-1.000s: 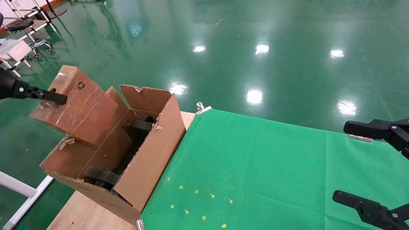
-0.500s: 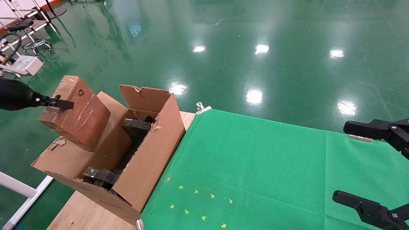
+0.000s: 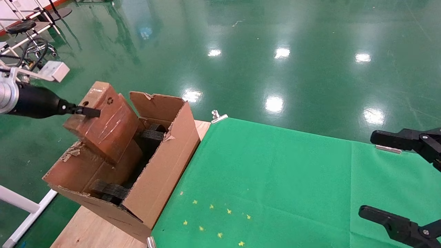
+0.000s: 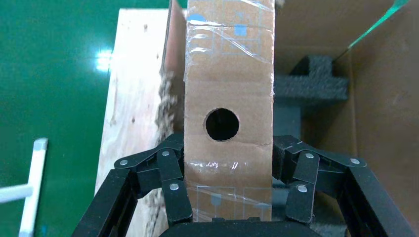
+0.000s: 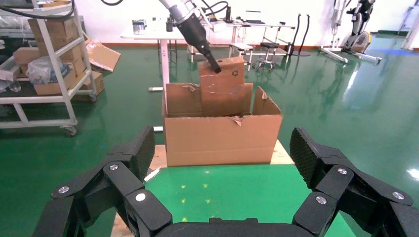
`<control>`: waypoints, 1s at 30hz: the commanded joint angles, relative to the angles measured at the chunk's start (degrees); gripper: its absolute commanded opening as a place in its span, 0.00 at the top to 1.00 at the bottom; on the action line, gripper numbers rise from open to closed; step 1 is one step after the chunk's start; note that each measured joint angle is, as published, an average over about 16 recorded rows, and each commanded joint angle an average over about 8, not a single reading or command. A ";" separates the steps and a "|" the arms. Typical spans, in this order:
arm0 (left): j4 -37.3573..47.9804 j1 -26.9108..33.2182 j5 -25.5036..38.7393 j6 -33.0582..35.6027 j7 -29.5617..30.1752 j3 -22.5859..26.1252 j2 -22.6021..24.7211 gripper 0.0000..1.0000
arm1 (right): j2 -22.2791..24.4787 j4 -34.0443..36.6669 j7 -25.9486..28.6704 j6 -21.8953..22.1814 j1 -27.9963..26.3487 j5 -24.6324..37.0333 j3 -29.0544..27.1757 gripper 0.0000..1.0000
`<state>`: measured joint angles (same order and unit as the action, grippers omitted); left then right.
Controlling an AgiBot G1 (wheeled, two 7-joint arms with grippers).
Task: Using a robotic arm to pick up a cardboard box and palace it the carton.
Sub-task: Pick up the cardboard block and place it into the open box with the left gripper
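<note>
Cardboard box (image 3: 103, 121) sat pinched in my left gripper (image 4: 227, 190), my 2 fingers pressed against its opposite sides just below the round hole (image 4: 222, 124) in its taped face. I held it tilted, its lower end dipped into the open top of the carton (image 3: 162, 165), near the carton's far-left corner and above the black foam inserts (image 3: 110, 191). That carton stood at the left edge of the tabletop, on bare wood (image 3: 89, 230) beside the green cloth (image 3: 275, 179). My left arm (image 3: 32, 101) reached in from beyond the table's left edge. My right gripper (image 5: 222, 163) hung parked over the cloth near the right edge, fingers spread wide and holding nothing.
</note>
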<state>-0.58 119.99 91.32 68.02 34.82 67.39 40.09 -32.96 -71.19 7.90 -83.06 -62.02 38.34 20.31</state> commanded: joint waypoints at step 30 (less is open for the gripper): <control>1.54 -12.55 -1.89 -7.18 2.15 -1.40 1.89 1.00 | 0.00 0.00 0.00 0.00 0.00 0.00 0.01 0.00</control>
<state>0.98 107.37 89.43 60.81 36.99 66.00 42.01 -32.96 -71.19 7.90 -83.06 -62.02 38.33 20.31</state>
